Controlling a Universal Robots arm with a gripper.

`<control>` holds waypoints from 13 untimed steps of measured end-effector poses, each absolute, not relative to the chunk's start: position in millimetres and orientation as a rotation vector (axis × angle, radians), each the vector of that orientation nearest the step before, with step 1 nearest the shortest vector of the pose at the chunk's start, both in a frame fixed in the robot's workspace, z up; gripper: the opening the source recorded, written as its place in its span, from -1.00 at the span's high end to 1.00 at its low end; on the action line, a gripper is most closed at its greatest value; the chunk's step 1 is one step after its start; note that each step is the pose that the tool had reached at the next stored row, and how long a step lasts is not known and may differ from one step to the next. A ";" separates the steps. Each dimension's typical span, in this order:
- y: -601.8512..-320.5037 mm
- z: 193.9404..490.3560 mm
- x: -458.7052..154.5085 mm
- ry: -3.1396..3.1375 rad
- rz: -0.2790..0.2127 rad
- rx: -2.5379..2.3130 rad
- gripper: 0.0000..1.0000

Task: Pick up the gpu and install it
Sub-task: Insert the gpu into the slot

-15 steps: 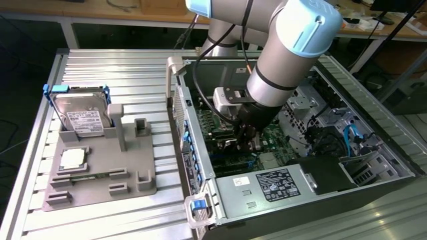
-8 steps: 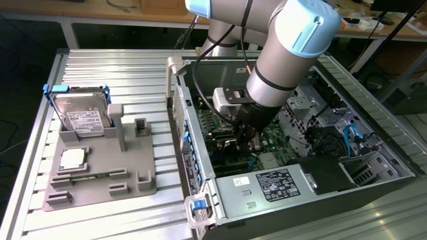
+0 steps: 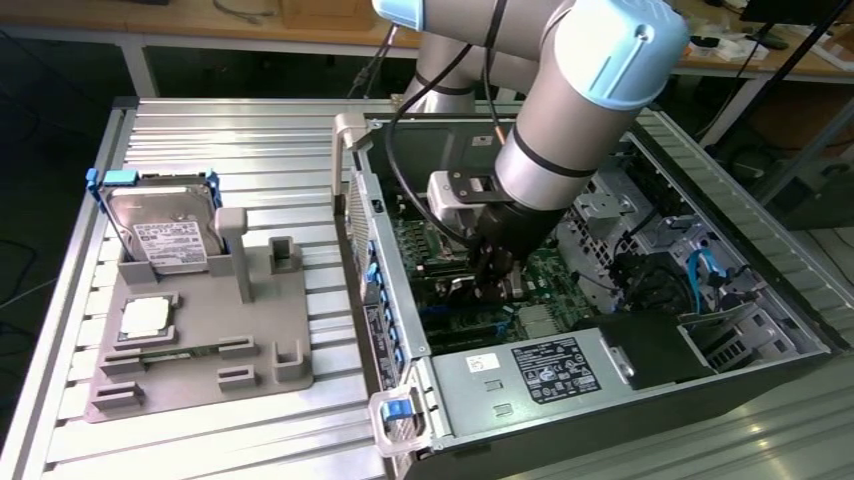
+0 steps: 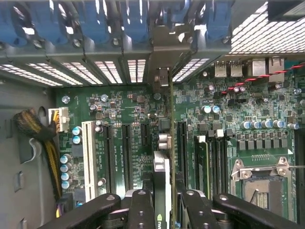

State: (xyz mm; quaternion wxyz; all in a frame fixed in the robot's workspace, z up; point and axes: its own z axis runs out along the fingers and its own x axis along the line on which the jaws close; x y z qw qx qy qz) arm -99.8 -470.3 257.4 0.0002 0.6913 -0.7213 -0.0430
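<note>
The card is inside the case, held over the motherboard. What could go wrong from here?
1. The gpu, gripped edge-on by the jaws, stands among several close parallel slots; a slight offset might put it beside its slot or into a neighbour.
2. Its silver bracket sits close to the case's rear frame and blue latches; it could catch there and tilt the card.

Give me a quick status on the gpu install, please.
End effector shut on the gpu. Card edge-on over the motherboard; seating unclear. No obstruction seen around it.
</note>
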 end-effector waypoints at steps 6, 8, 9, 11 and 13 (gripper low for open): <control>-470.3 257.8 -99.9 -2.265 -0.135 2.171 0.46; -469.8 257.8 -99.9 -2.265 -0.135 2.171 0.46; -469.9 257.8 -99.9 -2.265 -0.135 2.171 0.46; -469.8 257.8 -99.9 -2.265 -0.135 2.171 0.46; -469.8 257.8 -99.9 -2.265 -0.135 2.171 0.46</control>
